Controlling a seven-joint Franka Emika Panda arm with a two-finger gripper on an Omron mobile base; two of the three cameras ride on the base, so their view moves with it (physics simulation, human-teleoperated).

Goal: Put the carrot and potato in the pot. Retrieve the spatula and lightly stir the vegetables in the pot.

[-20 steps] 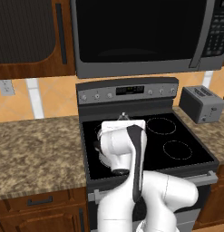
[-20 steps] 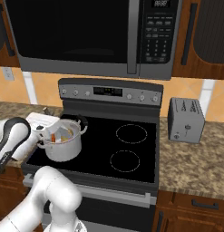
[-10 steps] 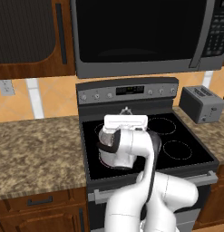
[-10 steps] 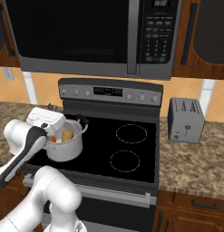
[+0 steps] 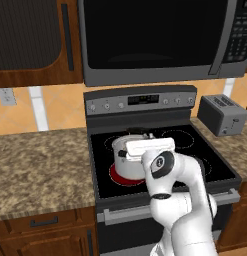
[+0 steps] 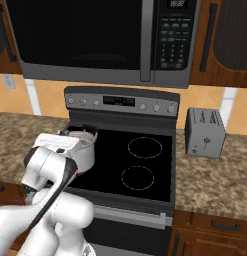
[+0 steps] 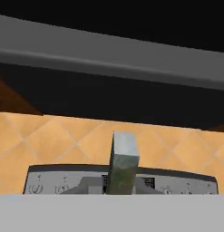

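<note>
The steel pot [image 5: 126,161] stands on the glowing red front-left burner of the stove; in the right base view the pot [image 6: 86,150] shows its rim and a black handle. My gripper [image 5: 147,145] hovers at the pot's rim, its white hand across the mouth, so the carrot and potato are hidden. Seen from the right, the gripper [image 6: 65,142] sits at the pot's near-left side. In the hand view a grey-green slab, my own shut fingertips, rises toward the back wall.
A microwave [image 5: 155,40] hangs low over the stove. The stove's control panel [image 5: 140,100] runs along the back. A toaster [image 6: 205,132] stands on the right counter. Granite counter [image 5: 40,165] lies left of the stove; two right burners [image 6: 144,147] are bare.
My elbow has swung from in front of the pot over to the right. The hand has shifted slightly right over the pot's mouth. The jaws have stayed shut.
</note>
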